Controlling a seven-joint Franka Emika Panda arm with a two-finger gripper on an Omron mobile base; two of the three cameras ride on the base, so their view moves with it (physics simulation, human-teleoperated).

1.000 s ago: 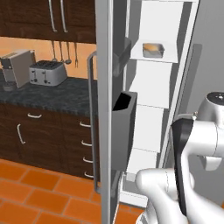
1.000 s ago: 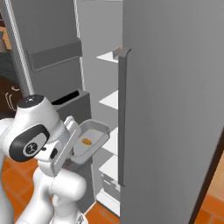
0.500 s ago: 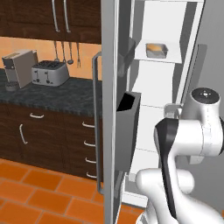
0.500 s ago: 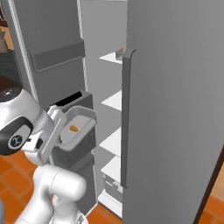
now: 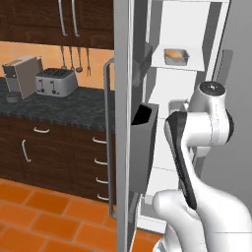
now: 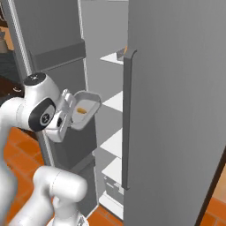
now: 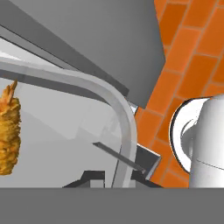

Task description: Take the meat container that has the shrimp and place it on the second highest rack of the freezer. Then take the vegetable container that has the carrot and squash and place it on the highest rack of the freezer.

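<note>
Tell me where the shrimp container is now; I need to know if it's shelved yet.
Not shelved: the shrimp container is tilted in the shut gripper, left of centre in the right base view, in front of the freezer shelves.

From behind the arm on its left, the scene is viewed forward past the edge of the tall grey freezer door (image 5: 129,123) into its white shelved interior (image 5: 174,93), with a dark speckled countertop (image 5: 59,106) far to the left. From behind on the right, the same white shelves (image 6: 112,103) are faced across the other grey door (image 6: 176,101). The shallow grey container (image 7: 65,131) is seen at very close range by the hand camera, above orange floor tiles (image 7: 183,65).
</note>
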